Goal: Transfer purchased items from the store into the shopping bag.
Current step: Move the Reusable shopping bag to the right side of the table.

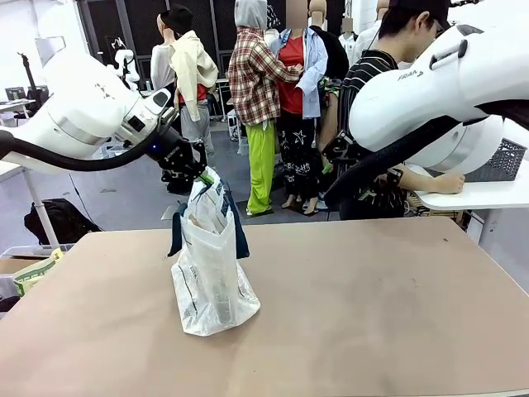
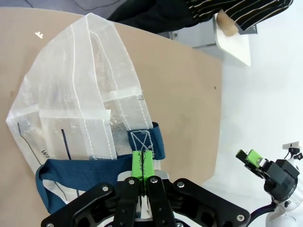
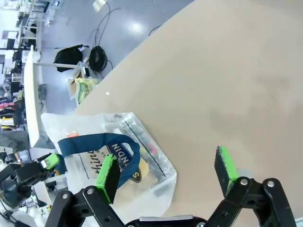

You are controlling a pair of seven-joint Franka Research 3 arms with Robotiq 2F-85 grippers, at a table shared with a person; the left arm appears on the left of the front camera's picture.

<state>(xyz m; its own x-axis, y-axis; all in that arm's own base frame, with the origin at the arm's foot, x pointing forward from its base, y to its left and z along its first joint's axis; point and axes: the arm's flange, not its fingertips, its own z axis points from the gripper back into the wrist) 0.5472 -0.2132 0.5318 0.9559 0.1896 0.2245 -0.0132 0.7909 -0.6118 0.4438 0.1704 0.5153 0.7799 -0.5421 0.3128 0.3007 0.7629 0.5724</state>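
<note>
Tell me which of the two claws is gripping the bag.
The left claw: its green pads are shut on the dark navy strap handle of the translucent white plastic bag. The right claw hangs open above the table, holding nothing.

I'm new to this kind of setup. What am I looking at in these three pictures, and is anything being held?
Two white robot arms work at a brown table. The front view looks across it toward a person in a striped shirt. The other two pictures come from cameras on each arm's wrist, looking along its fingers. On the table stands a translucent white shopping bag with navy handles. The left gripper is shut on one navy handle, holding the bag's top up. The right gripper hangs open above the table, holding nothing. Something yellow shows through the bag in the right wrist view; I can't tell what it is.
</note>
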